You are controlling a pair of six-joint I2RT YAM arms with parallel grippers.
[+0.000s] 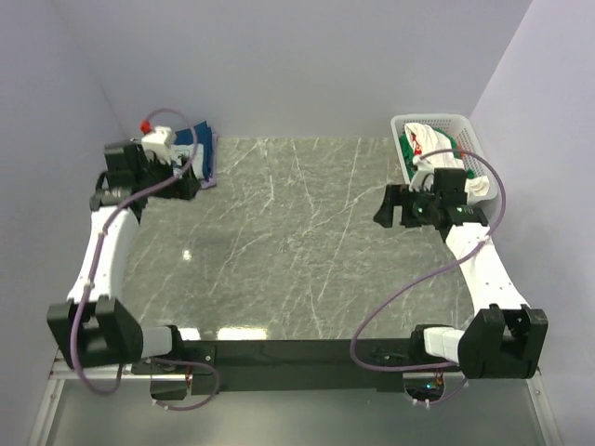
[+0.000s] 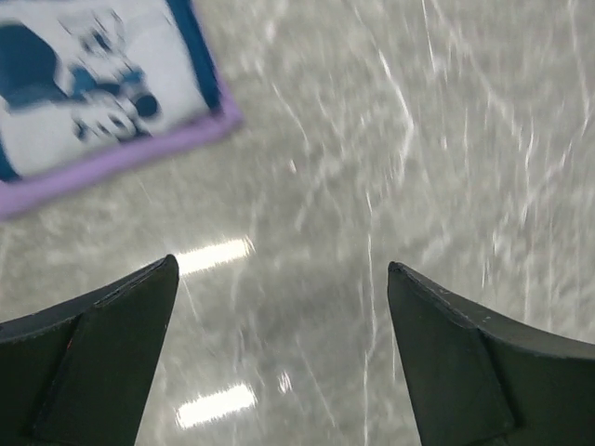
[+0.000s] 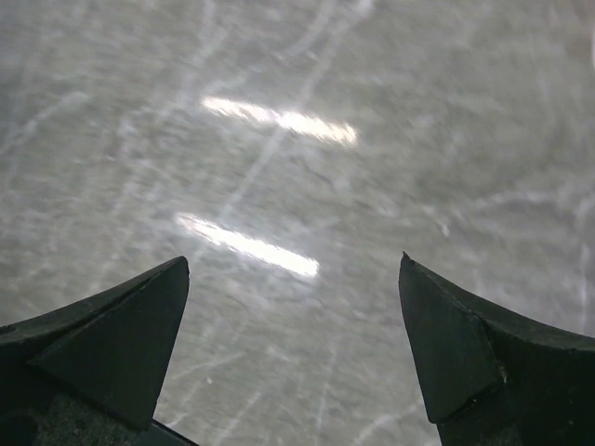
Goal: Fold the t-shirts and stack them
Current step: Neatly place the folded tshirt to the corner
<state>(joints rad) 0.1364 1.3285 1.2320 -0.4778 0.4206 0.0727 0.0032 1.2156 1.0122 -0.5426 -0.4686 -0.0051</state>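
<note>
While the left hand [image 2: 279, 269] gapes, folded t-shirts [image 2: 93, 93] lie nearby.

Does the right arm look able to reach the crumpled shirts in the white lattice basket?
Probably yes: the right gripper hangs open and empty beside the basket, whose open top leaves the shirts exposed.

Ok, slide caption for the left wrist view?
Open left gripper above grey marble table; folded navy printed tee on lavender tee.
</note>
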